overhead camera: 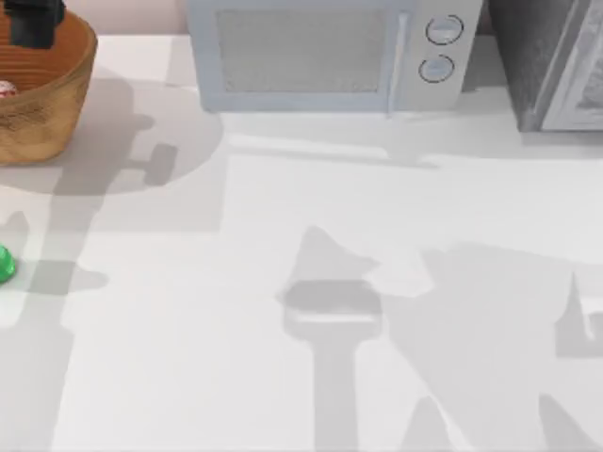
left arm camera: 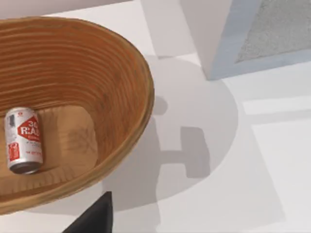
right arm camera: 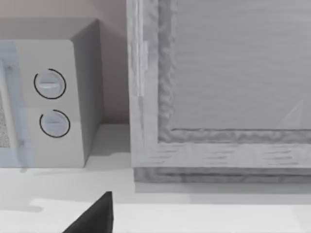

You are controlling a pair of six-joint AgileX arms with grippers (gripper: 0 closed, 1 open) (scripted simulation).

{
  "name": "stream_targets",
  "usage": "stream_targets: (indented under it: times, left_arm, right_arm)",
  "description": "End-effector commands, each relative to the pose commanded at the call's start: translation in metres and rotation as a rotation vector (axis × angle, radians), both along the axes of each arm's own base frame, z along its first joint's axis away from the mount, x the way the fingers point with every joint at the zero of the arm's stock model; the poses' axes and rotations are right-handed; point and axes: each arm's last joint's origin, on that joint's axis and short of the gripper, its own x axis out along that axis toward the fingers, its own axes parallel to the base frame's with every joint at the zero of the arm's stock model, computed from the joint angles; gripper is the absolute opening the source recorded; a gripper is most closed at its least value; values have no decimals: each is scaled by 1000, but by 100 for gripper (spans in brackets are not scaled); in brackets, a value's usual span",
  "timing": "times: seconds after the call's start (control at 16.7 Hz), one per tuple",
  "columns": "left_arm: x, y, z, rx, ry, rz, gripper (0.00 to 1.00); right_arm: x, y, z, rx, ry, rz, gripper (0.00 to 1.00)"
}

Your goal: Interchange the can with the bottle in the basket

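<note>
Can in basket, bottle out on the table.
Near to far: bottle [overhead camera: 4, 265] at table [overhead camera: 283, 377] left edge; can [left arm camera: 23, 141] lying on its side in basket [left arm camera: 138, 73]; left gripper [overhead camera: 33, 21] above basket, finger state can't tell; microwave [overhead camera: 320, 52] at the back.

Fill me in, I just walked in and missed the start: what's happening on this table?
A two-armed AgileX rig is swapping a can and a bottle. The can lies on its side inside the basket, and the green bottle sits out on the table at the left edge, in front of the basket. The left arm hangs above the basket, holding nothing visible. A microwave stands at the back.
</note>
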Motion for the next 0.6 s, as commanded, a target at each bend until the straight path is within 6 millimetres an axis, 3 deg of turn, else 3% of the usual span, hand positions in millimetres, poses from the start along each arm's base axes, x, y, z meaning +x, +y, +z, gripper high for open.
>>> stream_targets:
  times: [0.12,0.3,0.6]
  left_arm:
    - [44,5,-7,-4,99,-4,100]
    - [104,20,-33,-18,233,7,100]
    - [170,62,-94,-58,402,59,100]
  right_arm:
    - [0,0,0,0,0,0,100]
    - [0,0,0,0,0,0,100]
    - [0,0,0,0,0,0,100]
